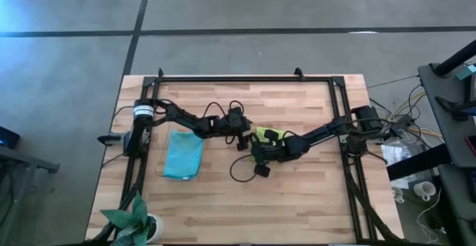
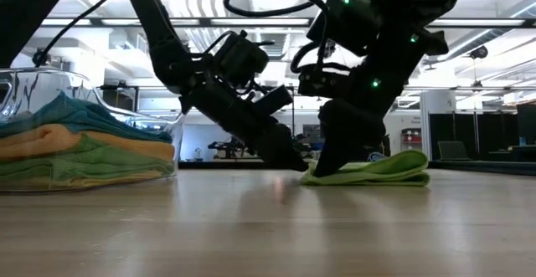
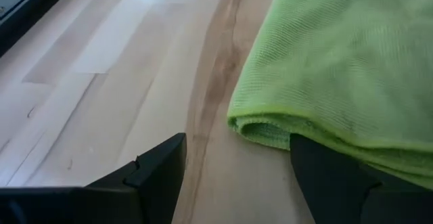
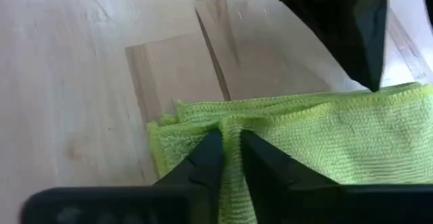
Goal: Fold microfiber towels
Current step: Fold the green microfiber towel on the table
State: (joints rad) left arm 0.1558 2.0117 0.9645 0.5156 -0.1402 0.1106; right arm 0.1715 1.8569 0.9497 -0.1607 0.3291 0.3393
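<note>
Lying folded mid-table, lime green towel (image 4: pixel 325 139), right gripper (image 4: pixel 230 153) pinching its edge, left gripper (image 3: pixel 230 176) released beside it

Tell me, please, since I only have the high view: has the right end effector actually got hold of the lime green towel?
Observer: Yes. In the right wrist view the right end effector pinches a ridge of the lime green towel.
Operator: Thank you. Is the left end effector gripping it too?
Observer: No. The left end effector is open, with one finger against the towel's folded edge.
Operator: And what is in the clear bin?
Observer: The low view shows the clear bin holding a stack of folded towels, blue on top, then orange, green and yellow.
</note>
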